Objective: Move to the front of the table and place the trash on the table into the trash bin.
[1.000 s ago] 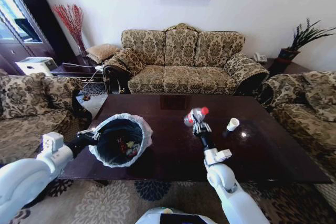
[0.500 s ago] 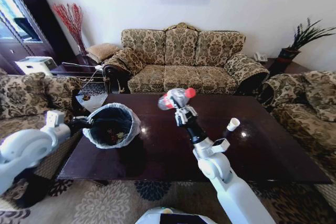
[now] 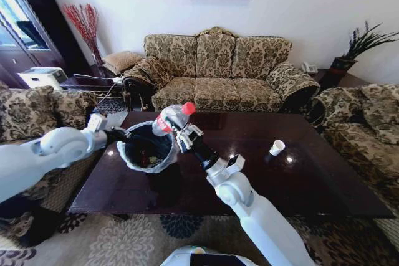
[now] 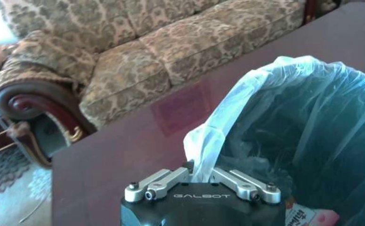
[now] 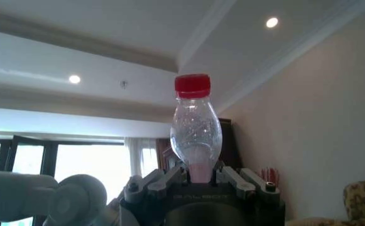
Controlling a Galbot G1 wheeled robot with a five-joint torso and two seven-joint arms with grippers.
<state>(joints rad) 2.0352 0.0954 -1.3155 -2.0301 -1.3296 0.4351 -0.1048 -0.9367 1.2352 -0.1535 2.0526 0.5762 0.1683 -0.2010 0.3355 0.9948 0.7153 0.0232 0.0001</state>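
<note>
Right gripper (image 3: 185,134) clamps the bottle (image 3: 172,117) above the trash bin (image 3: 147,147) at table (image 3: 299,185) left | left gripper (image 4: 200,184) pinches the bin's liner rim | scraps already inside | 1 paper cup (image 3: 276,147) left, far right

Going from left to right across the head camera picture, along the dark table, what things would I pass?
Left end effector gripping the bin's edge → trash bin → right end effector holding the bottle → paper cup, all at the table.
</note>
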